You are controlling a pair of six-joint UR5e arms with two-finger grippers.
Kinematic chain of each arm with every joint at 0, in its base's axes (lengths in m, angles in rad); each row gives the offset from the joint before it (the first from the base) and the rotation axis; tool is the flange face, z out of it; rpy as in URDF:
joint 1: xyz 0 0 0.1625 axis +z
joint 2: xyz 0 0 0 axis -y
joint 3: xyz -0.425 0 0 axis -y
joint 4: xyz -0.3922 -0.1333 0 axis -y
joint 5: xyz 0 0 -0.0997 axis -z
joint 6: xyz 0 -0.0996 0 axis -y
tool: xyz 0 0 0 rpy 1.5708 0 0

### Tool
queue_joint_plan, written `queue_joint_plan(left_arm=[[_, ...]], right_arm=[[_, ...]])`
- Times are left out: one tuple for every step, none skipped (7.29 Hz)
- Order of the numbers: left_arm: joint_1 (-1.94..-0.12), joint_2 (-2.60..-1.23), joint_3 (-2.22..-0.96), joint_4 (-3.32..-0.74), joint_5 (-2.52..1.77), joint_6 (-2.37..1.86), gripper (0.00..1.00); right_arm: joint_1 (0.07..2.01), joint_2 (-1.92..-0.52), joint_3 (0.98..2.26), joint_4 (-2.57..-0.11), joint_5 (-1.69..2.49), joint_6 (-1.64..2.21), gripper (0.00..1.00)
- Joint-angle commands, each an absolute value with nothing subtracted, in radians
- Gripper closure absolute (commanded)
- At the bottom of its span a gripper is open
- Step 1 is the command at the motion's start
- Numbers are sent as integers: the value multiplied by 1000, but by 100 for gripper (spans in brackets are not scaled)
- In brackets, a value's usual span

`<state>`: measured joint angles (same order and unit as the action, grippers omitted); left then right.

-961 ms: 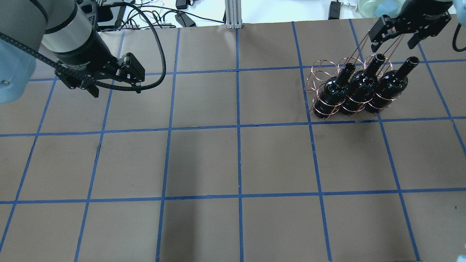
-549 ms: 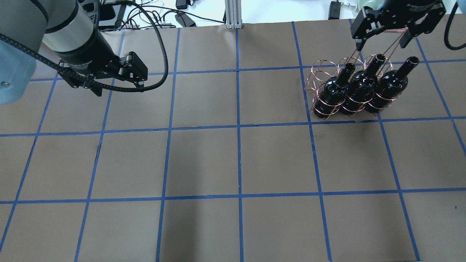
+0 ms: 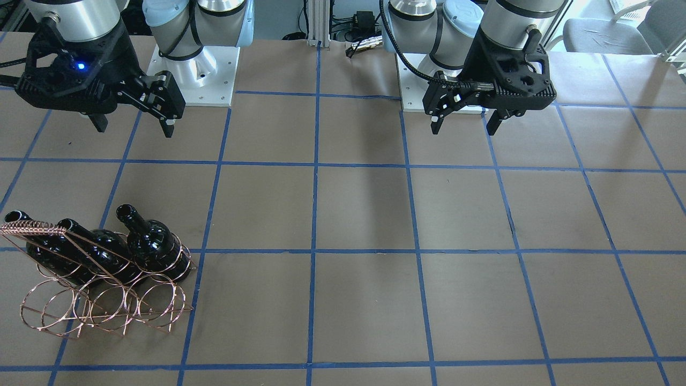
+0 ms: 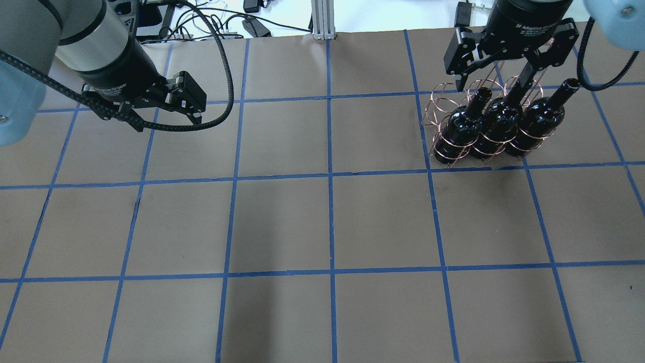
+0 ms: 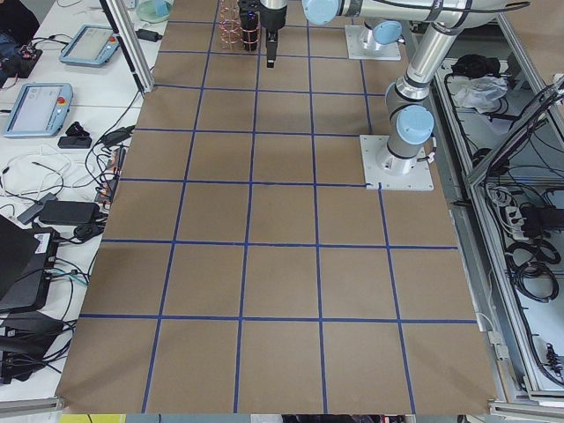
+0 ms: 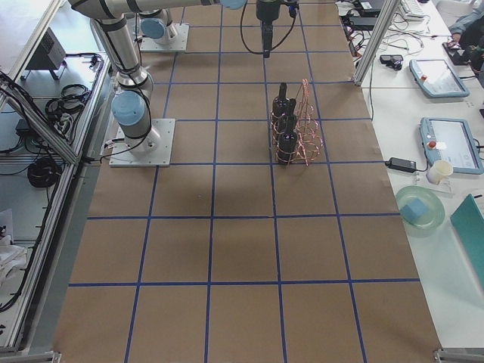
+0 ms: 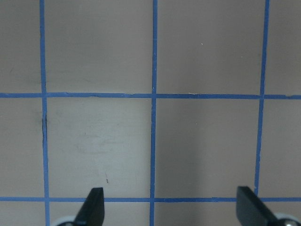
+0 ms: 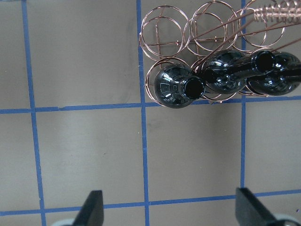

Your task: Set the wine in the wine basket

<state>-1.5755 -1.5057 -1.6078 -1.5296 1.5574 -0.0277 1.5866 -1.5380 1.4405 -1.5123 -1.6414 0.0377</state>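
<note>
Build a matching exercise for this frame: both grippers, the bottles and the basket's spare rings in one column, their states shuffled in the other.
Things
1. left gripper
2. right gripper
3. wine bottles
4. wine basket, row of rings farther from the robot

States
A. empty wire rings
B. open, above bare table, far from the basket
C. standing in the row of rings nearer the robot
D. open, raised, on the basket's side of the table

Pairs: 1-B, 2-D, 3-C, 4-A

Three black bottles [image 4: 499, 123] upright in copper basket [image 4: 439, 105]
</note>
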Motion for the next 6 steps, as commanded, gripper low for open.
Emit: queue_joint_plan(left_arm=[[-1575, -1505, -1609, -1534, 1565, -26, 0], [-1575, -1505, -1609, -1535, 1568, -26, 0], [-1575, -1509, -1611, -1536, 1569, -25, 0], [-1574, -1509, -1611, -1539, 1569, -25, 0], [-1574, -1519, -1611, -1539, 1572, -25, 0], [-1574, -1519, -1612, -1539, 1572, -25, 0]], right_arm=[[1585, -1549, 1446, -1514, -1625, -6, 0], [1585, -1552, 1459, -1516, -1580, -3, 1], [1583, -1552, 1463, -1532, -1575, -12, 1], [1583, -1563, 1465, -1534, -1575, -9, 1], [1583, -1565, 1466, -1539, -1571, -9, 1], [1580, -1566, 1466, -1542, -1574, -12, 0]])
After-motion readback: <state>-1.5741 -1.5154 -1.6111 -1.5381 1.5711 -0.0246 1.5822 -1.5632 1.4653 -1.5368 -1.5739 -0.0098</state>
